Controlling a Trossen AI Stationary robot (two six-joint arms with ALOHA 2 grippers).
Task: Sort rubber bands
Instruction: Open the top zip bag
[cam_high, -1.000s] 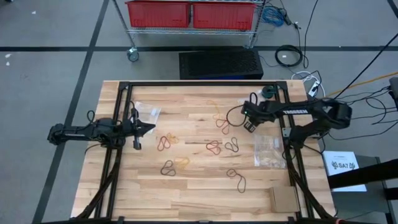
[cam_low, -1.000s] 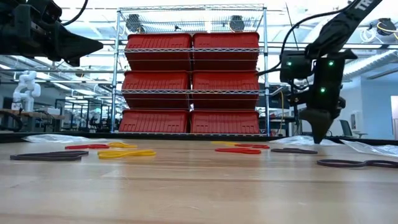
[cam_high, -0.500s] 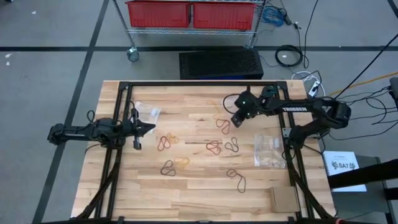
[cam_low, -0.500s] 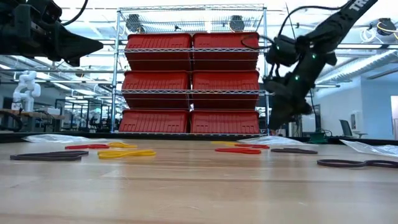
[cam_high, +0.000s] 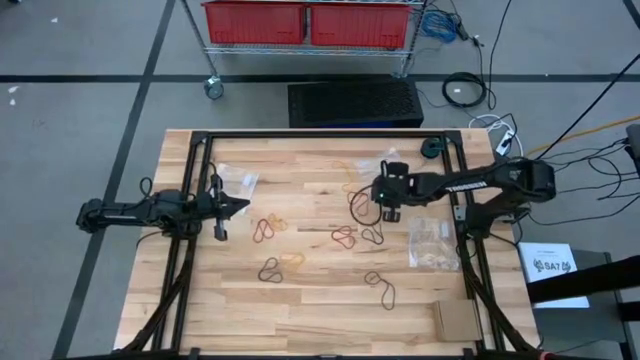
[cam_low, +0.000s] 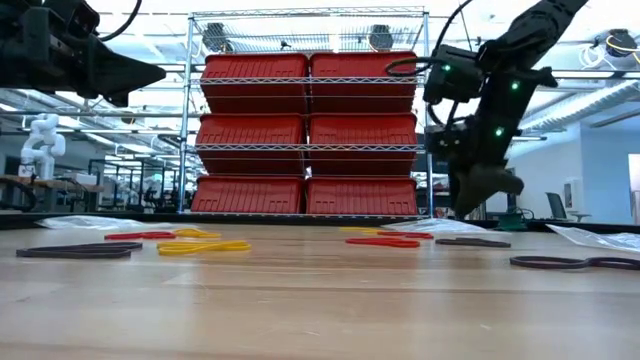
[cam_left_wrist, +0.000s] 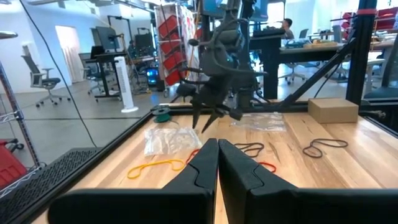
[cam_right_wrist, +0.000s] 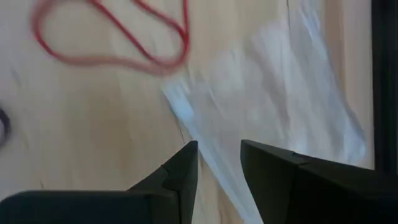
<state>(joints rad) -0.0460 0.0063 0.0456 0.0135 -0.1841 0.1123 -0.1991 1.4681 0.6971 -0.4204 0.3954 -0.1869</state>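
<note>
Red, yellow and black rubber bands (cam_high: 343, 237) lie scattered over the bench (cam_high: 320, 305) centre. Right end effector (cam_high: 390, 212) hovers at two o'clock, fingers apart and empty, probably choosing one. Left end effector (cam_high: 243, 206) waits at nine o'clock, pressed together.

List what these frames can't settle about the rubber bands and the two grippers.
- Right gripper: right wrist view is motion-blurred; a red rubber band and a clear plastic bag smear together.
- Small rubber bands: too small in the high view for a colour count.
- Left gripper: fingers shut, nothing visibly between them.
</note>
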